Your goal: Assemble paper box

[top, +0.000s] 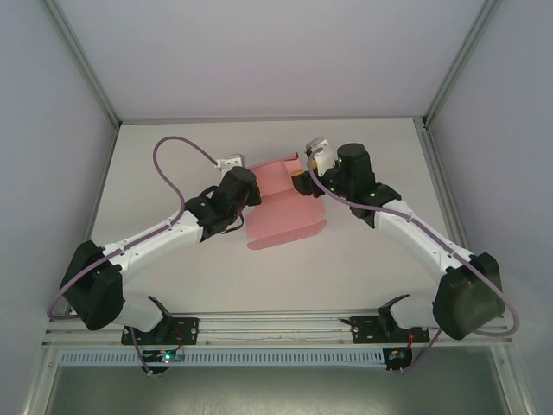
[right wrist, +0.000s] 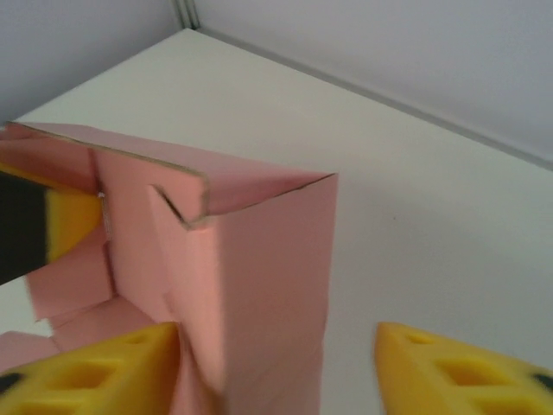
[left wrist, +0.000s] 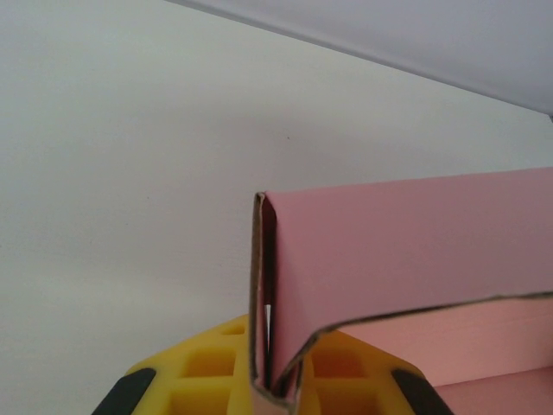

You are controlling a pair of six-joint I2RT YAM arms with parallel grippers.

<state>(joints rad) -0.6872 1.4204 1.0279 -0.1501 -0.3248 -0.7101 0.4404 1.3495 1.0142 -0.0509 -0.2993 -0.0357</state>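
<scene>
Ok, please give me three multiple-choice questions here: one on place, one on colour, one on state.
1. Where is the paper box?
A. between left gripper and right gripper
B. beside the arm bases
C. in a far corner
2. Which colour is the box?
A. blue
B. pink
C. green
3. How is the left gripper?
A. wide open
B. shut on nothing
C. shut on the box
1 A: top view shows it there. 2 B: it looks pink. 3 C: it pinches a fold.
</scene>
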